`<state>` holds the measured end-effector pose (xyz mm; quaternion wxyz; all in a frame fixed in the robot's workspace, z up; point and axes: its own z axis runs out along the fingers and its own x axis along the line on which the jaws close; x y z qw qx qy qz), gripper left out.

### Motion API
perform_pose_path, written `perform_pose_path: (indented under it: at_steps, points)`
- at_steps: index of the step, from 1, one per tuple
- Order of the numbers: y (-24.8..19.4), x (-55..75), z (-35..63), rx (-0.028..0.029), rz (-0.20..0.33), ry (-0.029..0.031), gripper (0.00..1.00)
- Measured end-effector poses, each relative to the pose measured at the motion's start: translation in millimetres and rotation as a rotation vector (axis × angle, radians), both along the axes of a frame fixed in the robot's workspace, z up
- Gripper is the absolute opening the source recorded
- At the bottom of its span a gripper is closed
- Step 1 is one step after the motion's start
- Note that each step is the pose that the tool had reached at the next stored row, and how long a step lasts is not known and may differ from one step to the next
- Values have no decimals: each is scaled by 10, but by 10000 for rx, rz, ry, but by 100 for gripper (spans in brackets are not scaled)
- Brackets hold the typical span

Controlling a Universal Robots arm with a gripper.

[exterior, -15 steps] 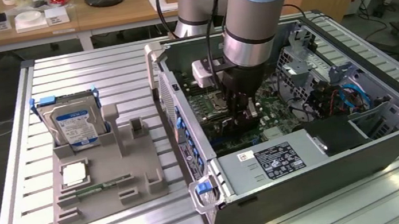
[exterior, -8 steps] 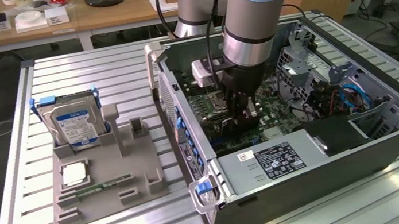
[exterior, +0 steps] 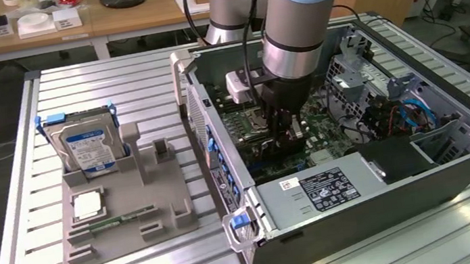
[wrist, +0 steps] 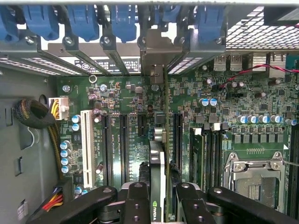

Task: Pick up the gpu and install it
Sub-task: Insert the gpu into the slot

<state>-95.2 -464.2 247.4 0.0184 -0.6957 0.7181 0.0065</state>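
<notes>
Pincer [wrist: 159,198] pinching gpu [wrist: 158,154] edge-on over motherboard [wrist: 121,98].
One thin green card; ribbed metal bench [exterior: 92,82] carrying one case [exterior: 361,190].

Exterior view: bright, even room light from overhead. Ribbed aluminium surface [exterior: 101,81] throws broad white glare, strongest at its near corner on the exterior view's right. Computer case [exterior: 363,204] interior darker; arm [exterior: 293,22] shades the motherboard [exterior: 260,146] beneath it. Soft shadows beside the grey holder tray [exterior: 118,215]. Focus adequate, mild softness overall.

Wrist view: motherboard evenly lit, small print legible. Bright backlight blows out through the case's perforated rear wall [wrist: 252,28]. Pincer [wrist: 158,205] arms near the lens dark, slightly blurred. Left case wall in shade.
</notes>
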Motion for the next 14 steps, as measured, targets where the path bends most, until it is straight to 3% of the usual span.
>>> perform_pose_path:
  at_steps: [14]
  points:
    - [0, -8, -1, 1, 0, 0, 26]
